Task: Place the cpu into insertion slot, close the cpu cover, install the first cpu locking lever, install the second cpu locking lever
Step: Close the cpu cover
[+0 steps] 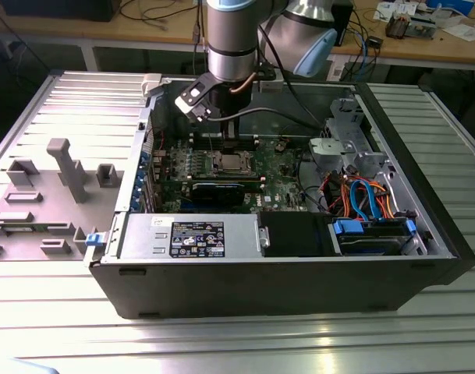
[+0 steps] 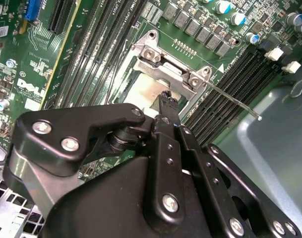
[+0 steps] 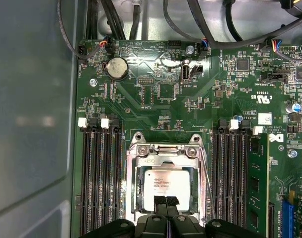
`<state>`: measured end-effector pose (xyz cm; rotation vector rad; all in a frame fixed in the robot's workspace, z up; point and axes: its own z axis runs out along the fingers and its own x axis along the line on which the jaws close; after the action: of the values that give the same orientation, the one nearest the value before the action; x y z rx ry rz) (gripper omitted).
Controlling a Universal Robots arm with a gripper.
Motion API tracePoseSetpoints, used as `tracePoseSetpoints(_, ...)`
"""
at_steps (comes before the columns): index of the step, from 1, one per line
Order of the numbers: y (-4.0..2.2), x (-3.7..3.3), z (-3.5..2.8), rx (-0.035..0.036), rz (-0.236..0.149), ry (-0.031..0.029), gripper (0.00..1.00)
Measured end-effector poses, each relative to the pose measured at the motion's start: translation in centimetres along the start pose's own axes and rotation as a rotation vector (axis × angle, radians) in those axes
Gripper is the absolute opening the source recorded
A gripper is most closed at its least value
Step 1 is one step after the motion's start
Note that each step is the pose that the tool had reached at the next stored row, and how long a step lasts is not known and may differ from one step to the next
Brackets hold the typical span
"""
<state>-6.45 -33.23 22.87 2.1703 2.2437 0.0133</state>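
The cpu [image 3: 165, 184] lies flat in the insertion slot [image 1: 225, 162] on the green board, silver top up. Around it sits the cpu cover [image 3: 164, 150], a silver frame whose window shows the chip. A thin wire locking lever [image 3: 205, 173] runs along one side of the socket, and its free end [image 2: 237, 103] juts out over the memory slots. My gripper [image 3: 165, 202] hovers right over the chip's near edge, shut, with nothing between its black fingers [image 2: 168, 101]. In the exterior view the gripper [image 1: 228, 146] hangs straight down just above the socket.
Long black memory slots [image 3: 98, 178] flank the socket on both sides. A grey power supply box [image 1: 192, 235] lies at the case's front, a drive bay with blue and orange cables [image 1: 368, 204] on the exterior view's right. Grey fixtures [image 1: 65, 167] stand outside the case.
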Motion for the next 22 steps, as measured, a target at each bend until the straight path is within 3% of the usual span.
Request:
tracePoseSetpoints(4, -0.1, 0.01, 0.18, -0.0002, 0.0, 0.0003, 0.11)
tracePoseSetpoints(7, -0.42, 0.02, 0.62, -0.0001, 0.0, 0.0003, 0.11)
tracePoseSetpoints(8, -0.65, 0.03, 1.1, -0.0001, 0.0, 0.0006, 0.11)
tracePoseSetpoints(15, -1.56, 0.08, 2.2, -0.0001, 0.0, 0.0009, 0.11)
tracePoseSetpoints(19, -1.57, 0.08, 1.9, 0.0, 0.0, 0.0009, 0.11)
tracePoseSetpoints(22, -1.48, 0.07, 1.8, 0.0001, 0.0, -0.0031, 0.11)
